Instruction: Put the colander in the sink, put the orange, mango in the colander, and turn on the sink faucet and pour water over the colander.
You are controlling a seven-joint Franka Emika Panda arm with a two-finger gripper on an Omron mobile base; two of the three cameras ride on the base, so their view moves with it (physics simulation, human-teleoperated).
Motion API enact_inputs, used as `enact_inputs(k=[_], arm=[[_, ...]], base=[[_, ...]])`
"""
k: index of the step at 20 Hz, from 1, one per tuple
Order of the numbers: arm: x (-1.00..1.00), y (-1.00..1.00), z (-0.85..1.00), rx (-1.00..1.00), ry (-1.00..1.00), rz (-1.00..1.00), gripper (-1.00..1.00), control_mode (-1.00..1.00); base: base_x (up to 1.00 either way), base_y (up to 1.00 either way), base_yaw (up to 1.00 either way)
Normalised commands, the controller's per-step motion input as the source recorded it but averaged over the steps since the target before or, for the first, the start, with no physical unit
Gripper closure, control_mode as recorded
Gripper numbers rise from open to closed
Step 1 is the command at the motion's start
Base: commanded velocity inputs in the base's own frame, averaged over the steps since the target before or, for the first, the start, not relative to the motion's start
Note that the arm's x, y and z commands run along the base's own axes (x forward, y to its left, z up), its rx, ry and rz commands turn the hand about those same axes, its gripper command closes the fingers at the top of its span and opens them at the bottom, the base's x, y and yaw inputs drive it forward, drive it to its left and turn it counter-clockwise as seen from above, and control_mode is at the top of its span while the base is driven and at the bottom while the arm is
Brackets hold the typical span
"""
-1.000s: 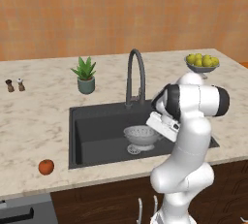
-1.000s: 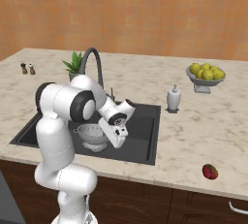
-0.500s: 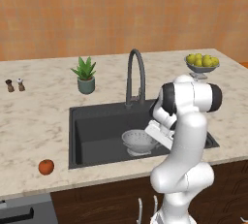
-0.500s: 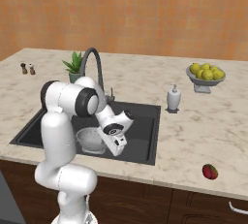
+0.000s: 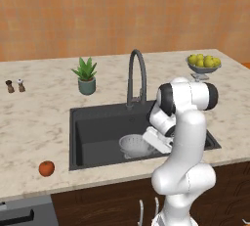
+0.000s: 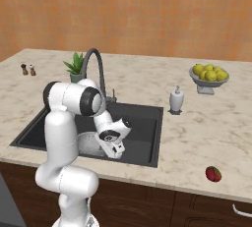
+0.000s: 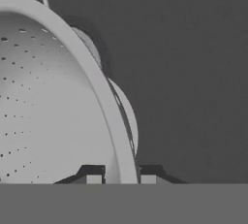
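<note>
The colander [image 5: 135,145] hangs low inside the sink [image 5: 93,132], near the basin's front middle part, and my gripper [image 7: 121,177] is pinched on its rim: in the hand view one fingertip sits inside the perforated wall and the other outside it. Whether its foot already touches the basin floor I cannot tell; the pale disc under it in the hand view may be its base or the drain.

So I judge this to be the first step, nearly done: setting the colander down. Next I need to seat it level on the floor, spread the fingers, and lift straight up so the rim does not drag along.

After that comes the fruit. The orange [image 5: 46,168] lies on the counter [image 5: 39,122] left of the sink, near the front edge, well apart from me. A red-green fruit, likely the mango [image 6: 213,174], lies on the counter to the right, also near the front edge.

The sink faucet [image 5: 137,76] arches over the back of the basin, and no water runs. It stands between me and the potted plant [image 5: 86,75], and my lift should stay clear of the spout. The soap dispenser [image 6: 176,99] sits just right of the sink, and the fruit bowl [image 6: 208,75] and two small shakers [image 5: 14,85] stand well off.
</note>
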Motion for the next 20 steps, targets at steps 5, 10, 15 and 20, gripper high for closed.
enact_inputs(k=[5, 10, 15, 20], arm=[[-0.23, 0.01, -0.13, -0.06, -0.13, 0.00, 1.00, -1.00], [-0.16, 0.00, -0.05, -0.11, -0.10, 0.00, 1.00, -1.00], [-0.07, 0.00, -0.02, -0.09, -0.07, 0.00, -1.00, -1.00], [0.00, -0.05, 0.21, -0.03, -0.11, 0.00, -1.00, -1.00]], base=[[0.00, 0.00, 0.00], [0.00, 0.00, 0.00], [0.00, 0.00, 0.00], [0.00, 0.00, 0.00]])
